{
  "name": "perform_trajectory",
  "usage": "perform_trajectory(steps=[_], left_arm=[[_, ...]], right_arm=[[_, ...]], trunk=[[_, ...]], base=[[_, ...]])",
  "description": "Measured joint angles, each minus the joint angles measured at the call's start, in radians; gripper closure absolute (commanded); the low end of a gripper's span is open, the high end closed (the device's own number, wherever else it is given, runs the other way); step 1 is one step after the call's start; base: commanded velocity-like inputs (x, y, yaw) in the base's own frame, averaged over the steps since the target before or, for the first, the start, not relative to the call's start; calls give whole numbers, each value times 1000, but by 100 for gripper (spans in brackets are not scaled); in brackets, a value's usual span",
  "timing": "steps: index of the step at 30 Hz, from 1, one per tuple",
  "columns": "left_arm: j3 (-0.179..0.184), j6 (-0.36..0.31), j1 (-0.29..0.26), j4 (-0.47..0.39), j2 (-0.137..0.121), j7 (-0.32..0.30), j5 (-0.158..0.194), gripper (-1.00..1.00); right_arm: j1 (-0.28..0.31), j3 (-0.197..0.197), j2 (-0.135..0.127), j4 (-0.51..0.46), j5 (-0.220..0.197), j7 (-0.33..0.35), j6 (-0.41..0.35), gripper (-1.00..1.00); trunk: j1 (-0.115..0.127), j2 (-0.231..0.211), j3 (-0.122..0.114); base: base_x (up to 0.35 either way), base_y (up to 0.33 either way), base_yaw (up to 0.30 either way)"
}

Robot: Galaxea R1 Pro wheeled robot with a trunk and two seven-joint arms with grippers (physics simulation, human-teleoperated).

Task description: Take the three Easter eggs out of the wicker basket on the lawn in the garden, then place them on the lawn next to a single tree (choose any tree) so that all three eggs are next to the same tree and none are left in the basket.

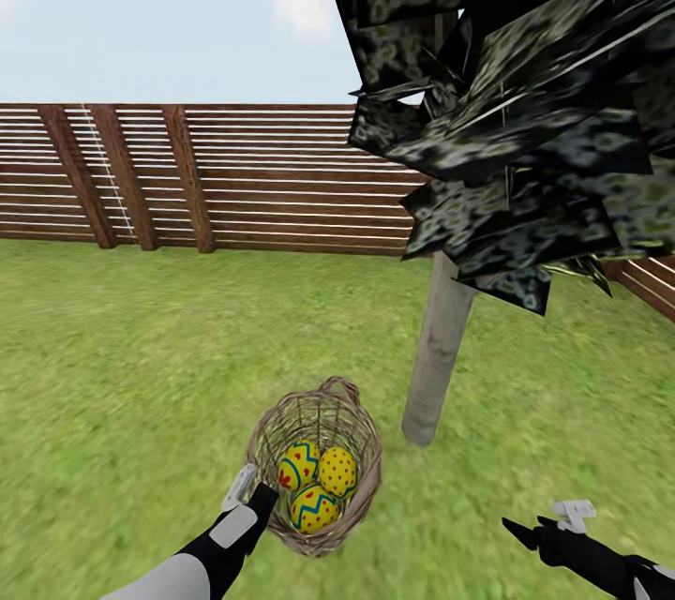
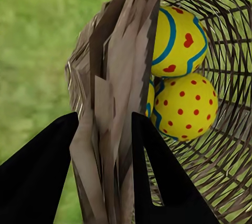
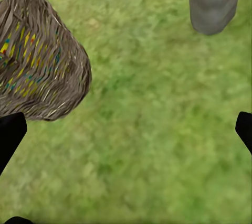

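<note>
The wicker basket [image 1: 361,487] sits tilted on the lawn [image 1: 131,366], close to the pale trunk of the tree [image 1: 439,347]. Three Easter eggs lie inside: a heart-marked one [image 1: 298,464], a dotted one [image 1: 337,472] and a zigzag one [image 1: 313,508]. My left gripper [image 1: 265,490] is shut on the basket's near-left rim. In the left wrist view its black fingers [image 2: 37,171] straddle the woven wall [image 2: 113,77], one inside and one outside, with the eggs [image 2: 186,106] just beyond. My right gripper [image 1: 553,525] hovers open over the grass to the basket's right. Whether the basket touches the grass I cannot tell.
A brown slatted fence [image 1: 234,178] closes the lawn at the back and right. Dark foliage [image 1: 525,94] hangs overhead at the right. The right wrist view shows the basket's outer wall [image 3: 37,72], the trunk base [image 3: 212,1] and open grass [image 3: 152,129] between them.
</note>
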State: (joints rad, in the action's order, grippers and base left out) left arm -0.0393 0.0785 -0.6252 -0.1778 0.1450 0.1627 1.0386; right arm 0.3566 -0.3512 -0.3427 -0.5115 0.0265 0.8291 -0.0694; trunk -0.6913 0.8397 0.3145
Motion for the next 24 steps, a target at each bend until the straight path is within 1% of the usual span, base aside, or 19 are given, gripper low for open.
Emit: perform_trajectory(steps=[10, 24], left_arm=[[1, 0, 0, 0, 0, 0, -1, 100], [1, 0, 0, 0, 0, 0, 0, 100]], right_arm=[[0, 0, 6, 2, 1, -2, 0, -100], [0, 0, 8, 9, 2, -3, 0, -100]], trunk=[[-38, 70, 31], [-92, 168, 75]], base=[[0, 0, 0], [0, 0, 0]])
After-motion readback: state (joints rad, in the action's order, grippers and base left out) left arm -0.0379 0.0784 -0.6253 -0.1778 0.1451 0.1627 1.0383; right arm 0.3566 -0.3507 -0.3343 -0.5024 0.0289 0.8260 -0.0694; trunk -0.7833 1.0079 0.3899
